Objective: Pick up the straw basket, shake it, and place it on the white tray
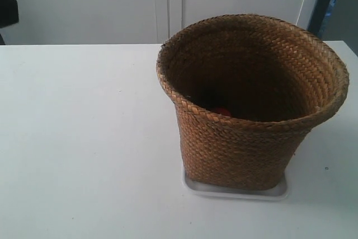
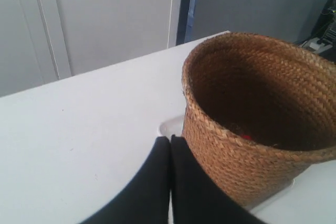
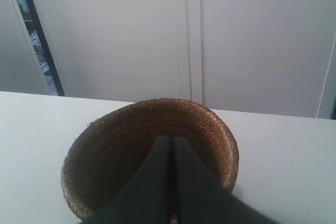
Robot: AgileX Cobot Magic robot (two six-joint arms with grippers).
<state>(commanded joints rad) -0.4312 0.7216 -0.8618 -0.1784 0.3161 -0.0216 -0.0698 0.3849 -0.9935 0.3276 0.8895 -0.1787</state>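
The straw basket (image 1: 240, 144) stands upright on the white tray (image 1: 235, 192), whose rim shows under its base. Something small and red (image 1: 222, 111) lies inside the dark interior. Only part of one arm appears in the exterior view. In the left wrist view my left gripper (image 2: 170, 139) is shut with nothing between its fingers, well short of the basket and the tray (image 2: 170, 127). In the right wrist view my right gripper (image 3: 171, 140) is shut, seen in front of the basket's (image 3: 105, 145) open mouth, apart from the rim.
A white table (image 1: 84, 138) carries the tray and basket. White cabinet doors (image 1: 168, 4) stand behind it. The dark part of an arm shows at the far left edge of the exterior view.
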